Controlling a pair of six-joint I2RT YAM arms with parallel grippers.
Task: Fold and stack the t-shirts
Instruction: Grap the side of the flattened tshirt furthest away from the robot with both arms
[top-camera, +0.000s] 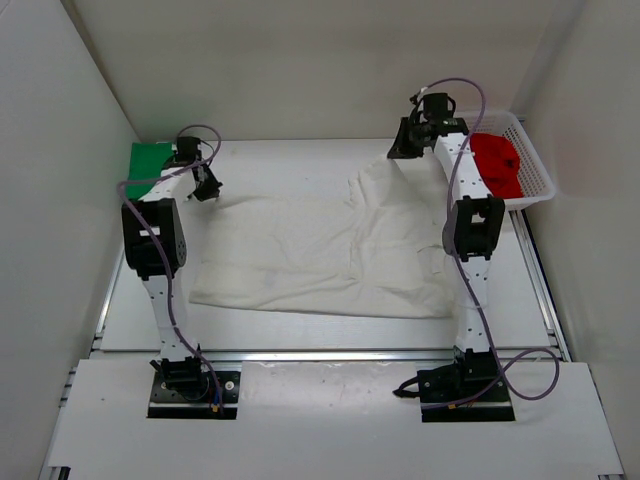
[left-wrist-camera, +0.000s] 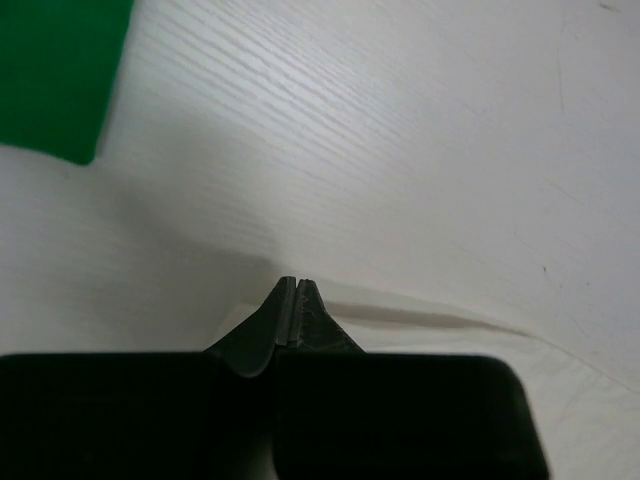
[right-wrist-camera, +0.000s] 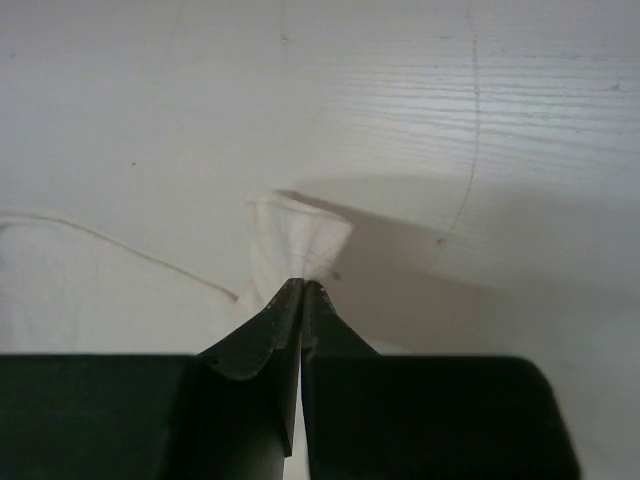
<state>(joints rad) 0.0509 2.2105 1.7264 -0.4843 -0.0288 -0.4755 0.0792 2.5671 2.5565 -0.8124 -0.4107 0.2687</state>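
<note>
The off-white t-shirt (top-camera: 320, 250) lies spread across the middle of the table. My right gripper (top-camera: 398, 152) is shut on its far right corner and holds it raised. In the right wrist view a pinched tuft of the off-white t-shirt (right-wrist-camera: 295, 235) sticks out past the right gripper (right-wrist-camera: 302, 284). My left gripper (top-camera: 208, 190) is at the shirt's far left corner. In the left wrist view the left gripper (left-wrist-camera: 298, 282) is shut at the off-white t-shirt's edge (left-wrist-camera: 430, 320), with a crease running up to the tips. The green t-shirt (top-camera: 148, 160) (left-wrist-camera: 55, 75) lies flat at the back left. The red t-shirt (top-camera: 497, 165) sits in the basket.
A white mesh basket (top-camera: 538, 175) stands at the back right beside the right arm. White walls close in the table at the left, back and right. Bare table shows behind the off-white shirt and in front of it.
</note>
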